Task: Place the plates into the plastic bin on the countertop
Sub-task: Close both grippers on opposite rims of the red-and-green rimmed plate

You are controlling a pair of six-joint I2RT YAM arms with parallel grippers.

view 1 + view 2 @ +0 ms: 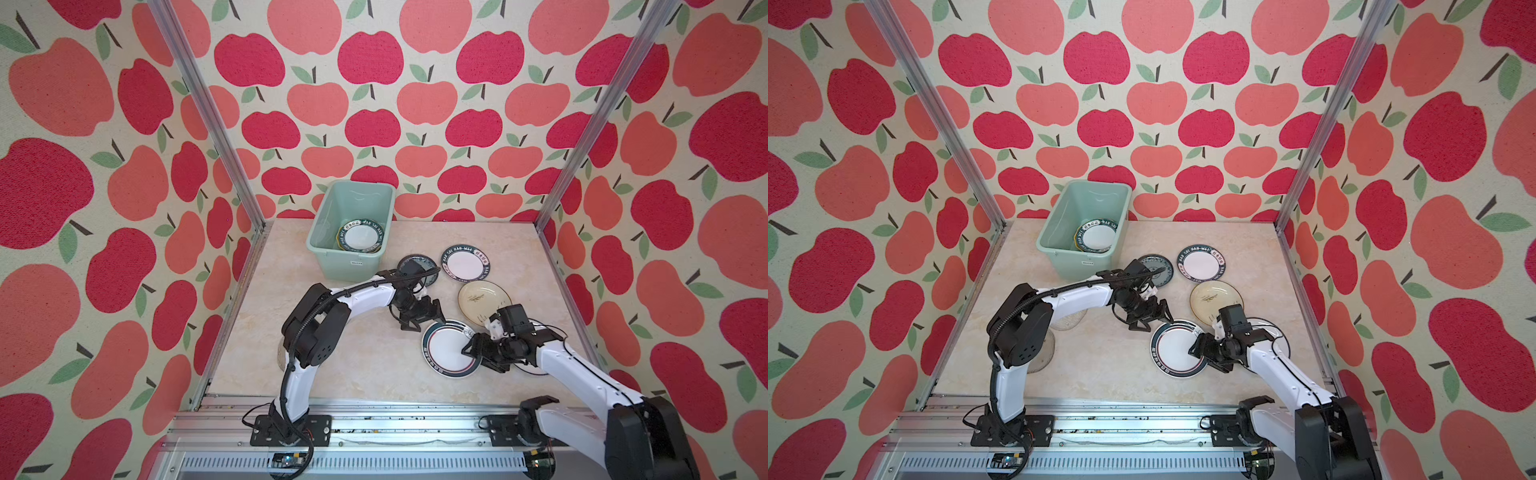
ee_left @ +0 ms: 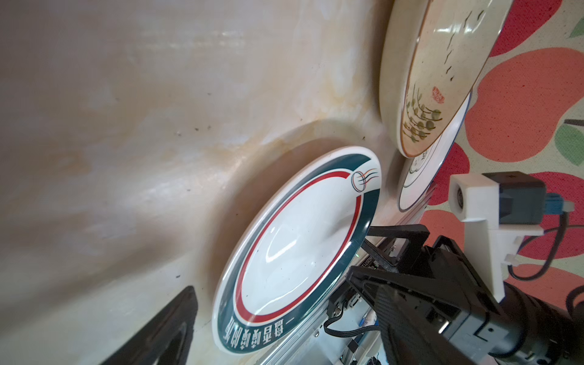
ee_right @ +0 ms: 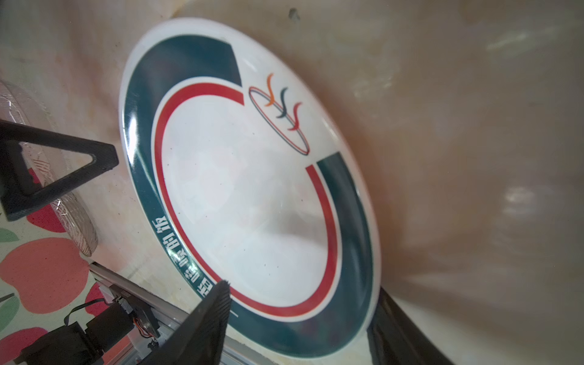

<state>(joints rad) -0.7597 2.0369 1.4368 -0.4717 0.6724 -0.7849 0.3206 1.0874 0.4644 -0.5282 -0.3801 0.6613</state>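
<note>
The plastic bin (image 1: 345, 268), holding plates (image 1: 360, 237), stands back left on the countertop (image 1: 353, 365); other plates (image 1: 465, 262) lie right.

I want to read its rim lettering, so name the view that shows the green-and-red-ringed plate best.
The right wrist view: the green-and-red-ringed plate fills it, logo and rim lettering large. The left wrist view shows it obliquely, lettering foreshortened. Both top views show it small, the right claw over its edge.
</note>
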